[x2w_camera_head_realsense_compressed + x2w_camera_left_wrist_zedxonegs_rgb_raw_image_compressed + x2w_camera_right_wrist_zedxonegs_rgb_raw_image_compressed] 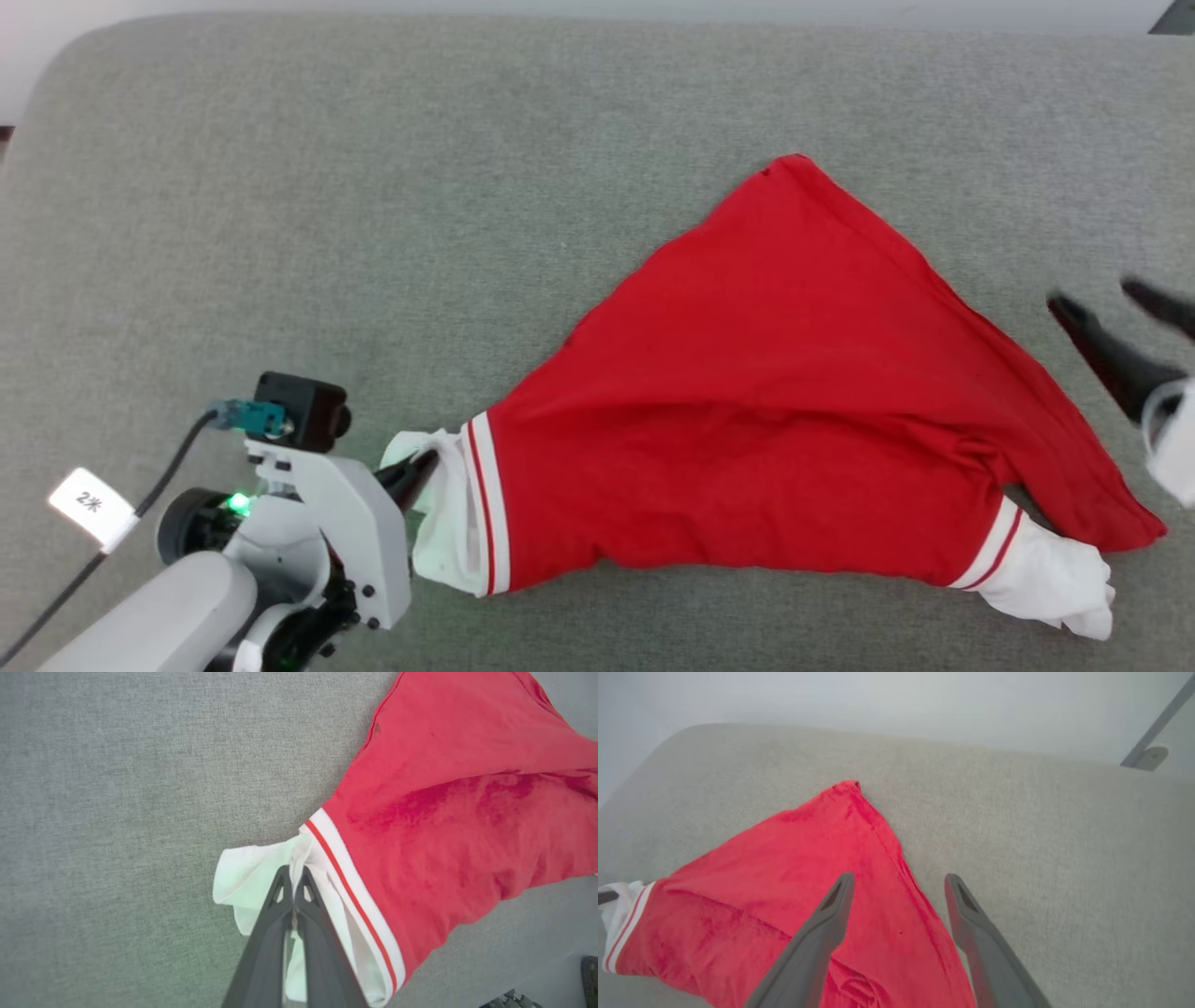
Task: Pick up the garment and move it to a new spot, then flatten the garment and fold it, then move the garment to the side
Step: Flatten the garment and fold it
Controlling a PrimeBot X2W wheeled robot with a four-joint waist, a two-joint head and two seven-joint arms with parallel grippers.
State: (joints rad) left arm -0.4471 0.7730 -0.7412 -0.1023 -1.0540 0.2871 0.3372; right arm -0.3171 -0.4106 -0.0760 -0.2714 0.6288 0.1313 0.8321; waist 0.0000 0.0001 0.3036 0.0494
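The left gripper [425, 467] is pinching a white sleeve [448, 532] of the garment [747, 392], the right gripper [1092, 294] hanging wide open and empty, with flattening unfinished and folding not yet begun

One legible marking — a white tag [91, 505] on the black cable [166, 464] reads "2米".

The head view looks steeply down on the grey fabric-covered bench [373, 187], taking in the whole bright red jersey shirt with white sleeves [747, 392]. The left wrist view sits close over one sleeve, along the left pincer [293, 879] (bottom centre). The right wrist view slants from higher, along the right pincer [899, 882], toward the bench's far edge; all three share the shirt.
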